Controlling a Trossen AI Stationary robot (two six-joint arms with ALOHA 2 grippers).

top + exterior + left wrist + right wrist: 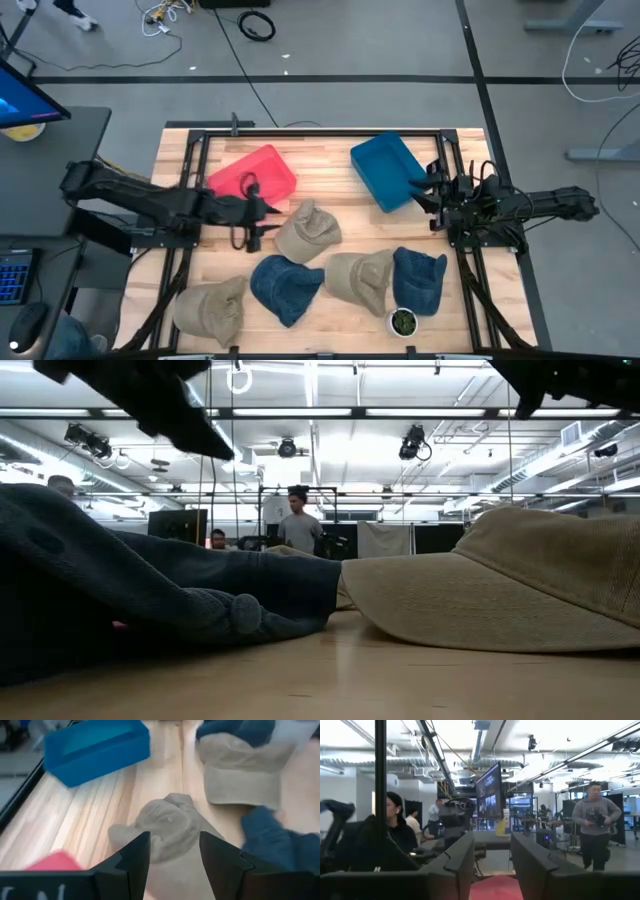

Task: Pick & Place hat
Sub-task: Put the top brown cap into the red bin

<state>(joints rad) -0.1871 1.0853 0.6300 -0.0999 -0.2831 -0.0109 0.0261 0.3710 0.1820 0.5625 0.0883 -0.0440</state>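
Several caps lie on the wooden table. A tan cap (307,232) sits in the middle, resting on its brim and crown. A blue cap (285,287), a tan cap (360,278), another blue cap (420,280) and a tan cap (212,305) lie along the near side. My left gripper (268,218) is open and raised, just left of the middle tan cap (167,825), with its fingers (135,855) short of it. My right gripper (432,196) is open and hovers beside the blue bin (388,170).
A red bin (255,172) stands far-left of centre, just behind my left gripper. The blue bin (95,747) stands far-right. A small potted plant (402,322) sits at the near edge. In the low view, a blue cap (150,595) and a tan cap (500,580) fill the foreground. People stand in the room beyond.
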